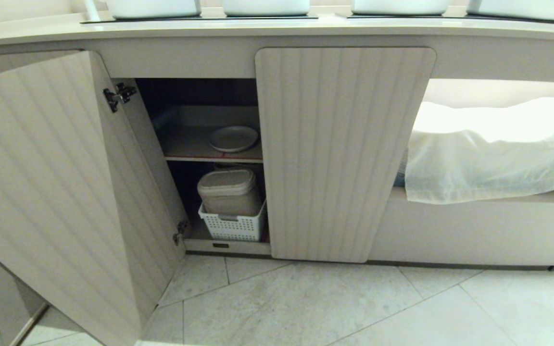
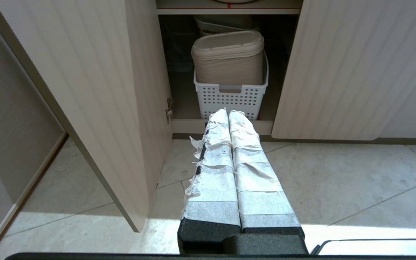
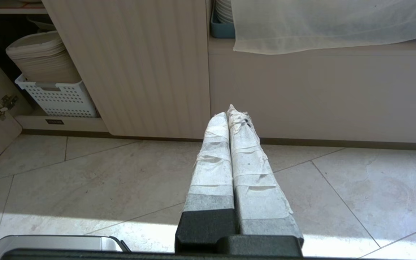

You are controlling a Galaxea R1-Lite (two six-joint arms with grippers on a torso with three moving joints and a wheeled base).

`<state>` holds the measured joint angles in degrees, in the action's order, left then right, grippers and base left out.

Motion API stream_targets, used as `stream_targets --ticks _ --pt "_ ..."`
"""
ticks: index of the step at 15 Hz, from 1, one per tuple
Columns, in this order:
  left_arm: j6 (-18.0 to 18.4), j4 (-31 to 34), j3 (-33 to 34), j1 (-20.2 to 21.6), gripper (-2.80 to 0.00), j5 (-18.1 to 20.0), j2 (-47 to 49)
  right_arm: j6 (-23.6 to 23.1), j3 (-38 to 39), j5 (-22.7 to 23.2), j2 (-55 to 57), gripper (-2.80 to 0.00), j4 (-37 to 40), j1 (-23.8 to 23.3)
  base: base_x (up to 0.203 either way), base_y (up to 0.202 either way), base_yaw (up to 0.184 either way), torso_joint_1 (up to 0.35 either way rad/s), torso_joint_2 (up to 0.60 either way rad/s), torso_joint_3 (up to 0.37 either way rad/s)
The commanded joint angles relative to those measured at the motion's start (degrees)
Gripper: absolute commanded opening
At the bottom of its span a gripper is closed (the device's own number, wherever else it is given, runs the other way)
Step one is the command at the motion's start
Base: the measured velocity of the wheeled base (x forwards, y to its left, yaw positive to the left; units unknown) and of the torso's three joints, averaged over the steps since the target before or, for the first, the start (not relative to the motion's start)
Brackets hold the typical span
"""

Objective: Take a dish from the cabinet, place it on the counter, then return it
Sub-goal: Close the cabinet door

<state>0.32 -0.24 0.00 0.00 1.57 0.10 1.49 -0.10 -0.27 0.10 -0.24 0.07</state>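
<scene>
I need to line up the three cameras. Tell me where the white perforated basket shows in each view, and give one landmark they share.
Head view: the basket sits on the cabinet floor below the red-edged shelf, left of centre.
Left wrist view: the basket is upper centre, just beyond the left gripper.
Right wrist view: the basket is at the upper left edge.
Shared landmark: the closed fluted door beside it.

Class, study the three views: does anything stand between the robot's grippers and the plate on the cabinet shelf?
Nothing visible blocks it. The left door is swung open, and the dish lies alone on the red-edged shelf. Left gripper and right gripper are shut, well above the floor, short of the cabinet.
</scene>
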Motion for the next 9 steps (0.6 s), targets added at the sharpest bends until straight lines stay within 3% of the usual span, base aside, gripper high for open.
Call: stream_targets --ticks 1,9 --pt "0.0 0.0 0.0 0.0 -2.8 0.0 0.1 0.0 0.0 0.0 0.0 -2.8 0.0 0.0 0.0 0.0 0.0 0.0 0.0 0.0" --pt "-0.1 -0.1 0.0 0.0 -2.8 0.0 0.0 0.0 0.0 0.0 0.0 -2.8 0.0 0.0 0.0 0.0 0.0 0.0 0.0 0.0"
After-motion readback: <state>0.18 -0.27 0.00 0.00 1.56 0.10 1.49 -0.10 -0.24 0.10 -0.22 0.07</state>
